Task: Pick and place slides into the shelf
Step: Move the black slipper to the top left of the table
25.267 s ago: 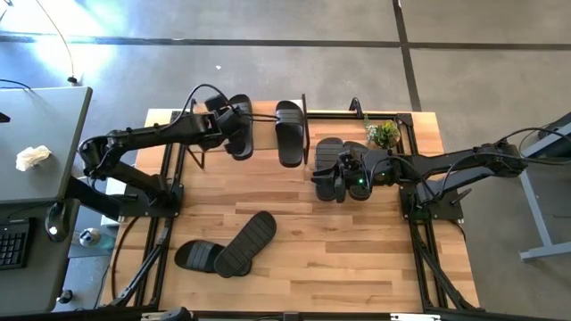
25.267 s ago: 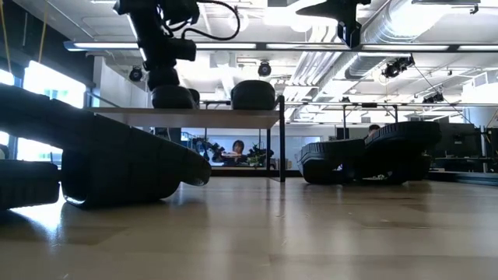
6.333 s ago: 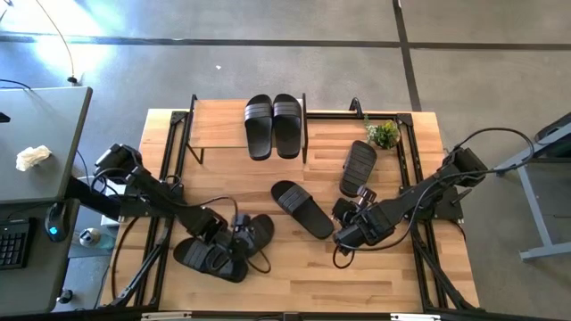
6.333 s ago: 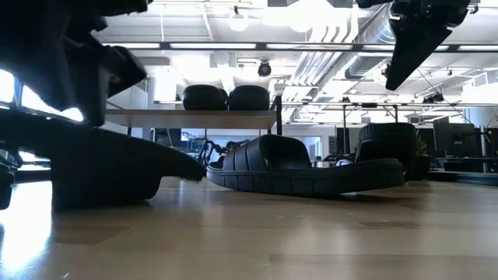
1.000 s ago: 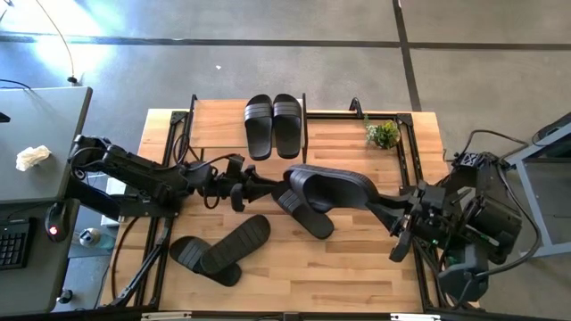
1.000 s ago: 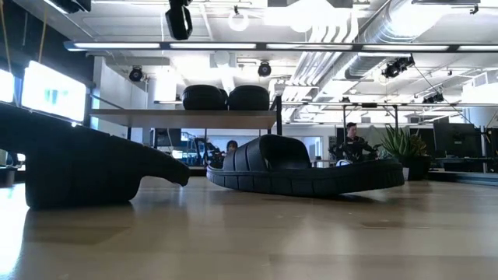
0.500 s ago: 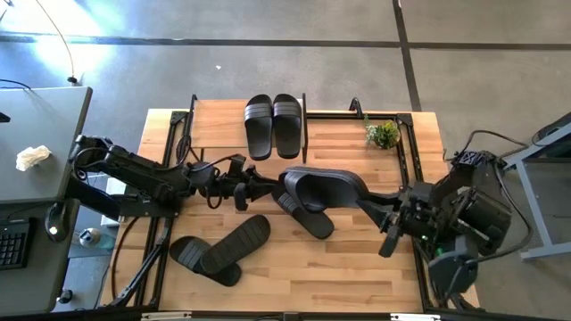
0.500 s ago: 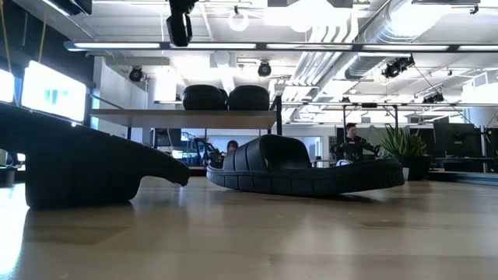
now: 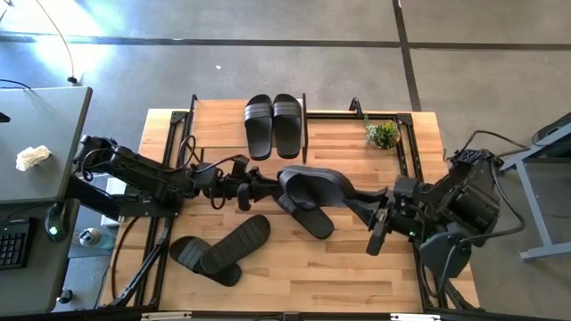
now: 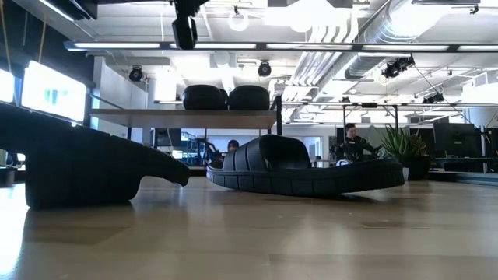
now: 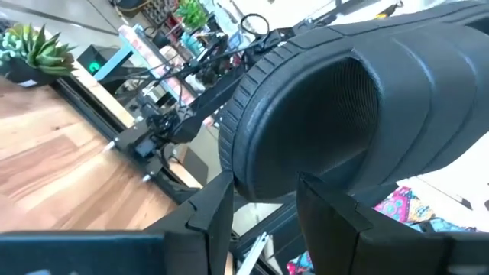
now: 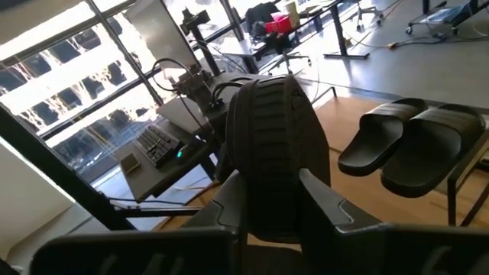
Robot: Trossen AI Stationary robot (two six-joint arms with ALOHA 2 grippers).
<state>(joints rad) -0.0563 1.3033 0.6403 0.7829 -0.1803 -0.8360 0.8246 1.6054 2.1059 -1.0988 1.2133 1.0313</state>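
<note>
One black slide [image 9: 312, 181] hangs in the air over the table's middle, lengthwise between my two grippers. My right gripper [image 9: 350, 194] is shut on its right end, and the slide's ridged edge [image 12: 279, 130] fills the middle of the right wrist view. My left gripper [image 9: 270, 185] is part open at its left, strap end [image 11: 344, 99]. A second slide [image 10: 303, 167] lies sole down on the table below it. Two more slides [image 9: 219, 250] lie overlapping at the near left. A pair of slides [image 9: 272, 125] sits side by side on the shelf's wood board [image 9: 214, 125]. My left gripper has the slide's strap end [image 11: 263, 183] just beyond its two open fingertips, coming level from the table's left, along the slide. The slide is clear of the table. My right gripper pinches the opposite end [image 12: 275, 191] through its thickness. It comes from the table's right, along the slide, and the slide's end edge faces its camera.
A small potted plant [image 9: 382, 134] stands at the far right, beside the shelf's black frame. Bare wood lies at the near right of the table [image 9: 357, 276]. A grey desk with a keyboard [image 9: 36, 143] stands left of the table. People sit in the room beyond.
My right arm has carried the lifted slide toward the table's left, bringing its strap end up to my left gripper, whose fingers now stand just short of that end. The left gripper edged slightly right. The slides on the table and shelf stayed put.
</note>
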